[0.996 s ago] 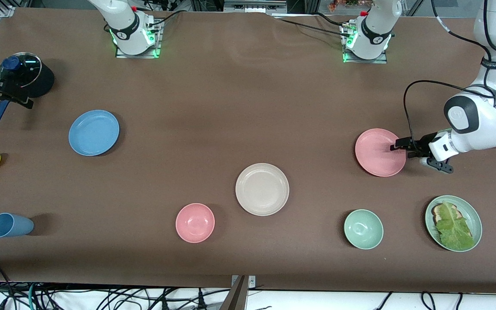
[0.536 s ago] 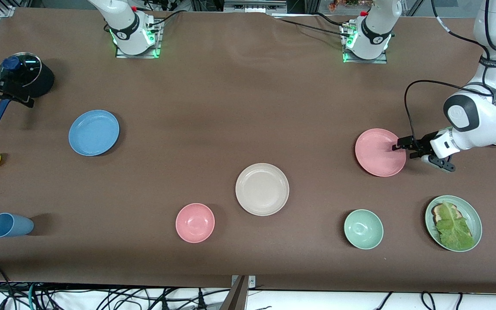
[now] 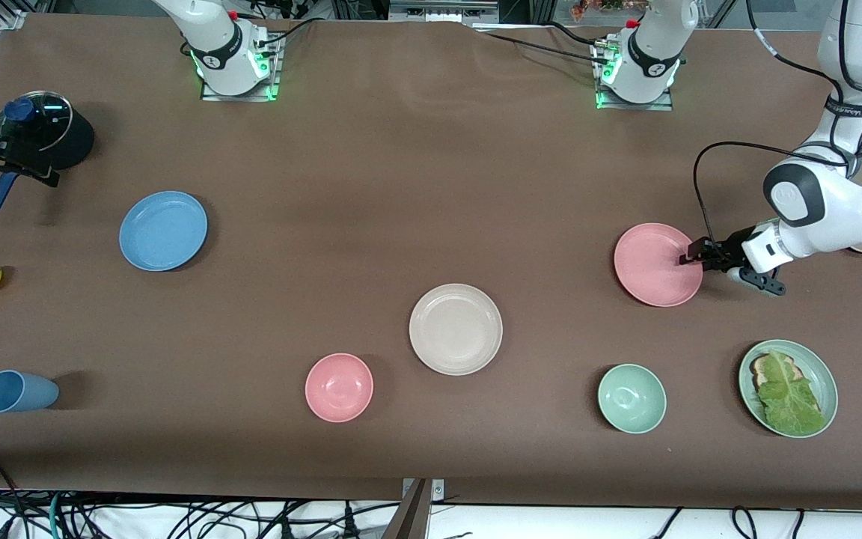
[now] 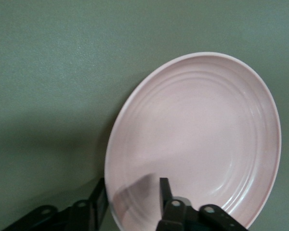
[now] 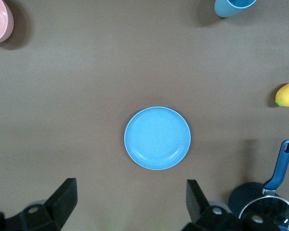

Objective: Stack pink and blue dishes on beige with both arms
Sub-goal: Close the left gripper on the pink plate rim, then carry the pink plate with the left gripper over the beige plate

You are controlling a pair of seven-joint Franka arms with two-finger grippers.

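Both arms glossy white, rounded joints. Left arm (image 3: pixel 820 202): dark grey round cap on joint, black band with lettering, thin black cable looping at right of frame. Bases (image 3: pixel 235 56) at top glow green, red buttons. Gripper fingers (image 4: pixel 164 192) matte black, screws visible.

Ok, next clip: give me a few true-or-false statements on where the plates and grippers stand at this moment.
1. The left gripper has the pink plate's rim between its fingers. True.
2. The blue plate already lies on the beige plate. False: it lies apart, toward the right arm's end of the table.
3. The right gripper is open, high over the blue plate. True.
4. The beige plate holds lettuce. False: it is bare; the lettuce lies on the green plate.
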